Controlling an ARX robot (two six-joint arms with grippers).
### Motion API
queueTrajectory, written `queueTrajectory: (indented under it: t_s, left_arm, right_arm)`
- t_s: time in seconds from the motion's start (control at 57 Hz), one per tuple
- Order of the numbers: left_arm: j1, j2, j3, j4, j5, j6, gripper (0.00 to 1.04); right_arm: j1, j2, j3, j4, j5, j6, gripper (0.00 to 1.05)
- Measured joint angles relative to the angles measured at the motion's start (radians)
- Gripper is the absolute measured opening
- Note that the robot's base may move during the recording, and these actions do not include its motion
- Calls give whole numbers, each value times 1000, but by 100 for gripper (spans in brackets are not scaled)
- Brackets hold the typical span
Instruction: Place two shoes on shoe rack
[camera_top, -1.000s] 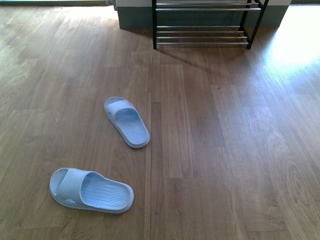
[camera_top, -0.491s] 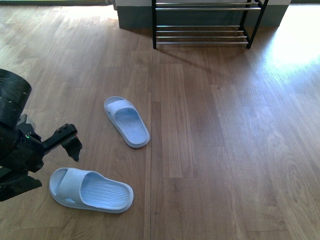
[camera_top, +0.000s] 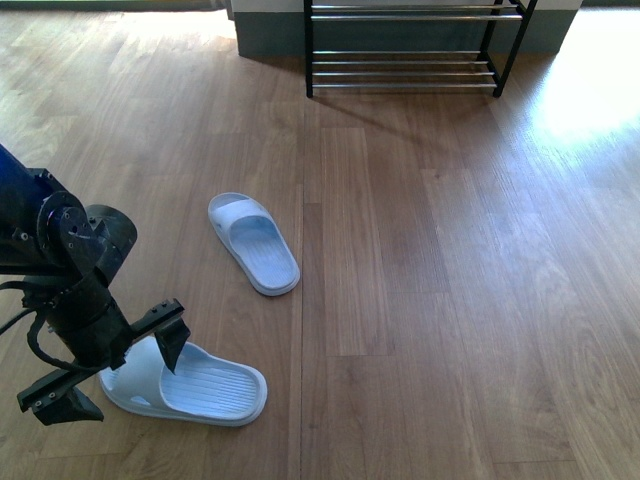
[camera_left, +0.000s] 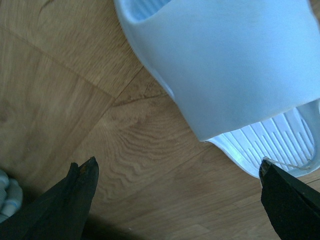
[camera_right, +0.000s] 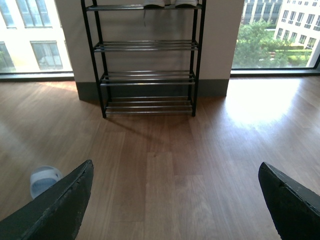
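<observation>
Two light-blue slide sandals lie on the wooden floor. The near sandal (camera_top: 205, 385) lies crosswise and the far sandal (camera_top: 255, 243) points away. My left gripper (camera_top: 116, 375) stands open just above the near sandal's toe end. In the left wrist view its broad strap (camera_left: 225, 65) fills the upper right of the frame, and the left gripper (camera_left: 176, 172) has bare floor between its fingers. The shoe rack (camera_top: 405, 70) stands at the far wall. My right gripper (camera_right: 175, 177) is open and empty, facing the shoe rack (camera_right: 147, 75). One sandal (camera_right: 44, 179) shows beside its finger.
White soles of shoes (camera_right: 165, 4) show on the rack's top tier. Behind the rack are a wall pillar (camera_right: 220, 45) and large windows. A bright sun patch (camera_top: 600, 70) falls on the floor at the right.
My left arm came into the front view from the left and dropped toward the near sandal, until its open fingers straddled the toe end. The sandals have not moved.
</observation>
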Motion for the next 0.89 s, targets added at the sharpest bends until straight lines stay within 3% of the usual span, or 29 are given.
queueTrajectory:
  t_s: [0.035,0.123,0.193,0.895]
  left_arm:
    - [0,21,29,-21,13,-92,95]
    - [0,32,52,-29,16,-92,95]
    - [0,49,84,-58,19,-238,95]
    - [0,49,85,-58,20,-234,95]
  right_arm:
    - [0,0,0,0,0,0,96]
    - [0,0,0,0,0,0,96]
    - [0,0,0,0,0,0,96]
    - [0,0,0,0,0,0,96]
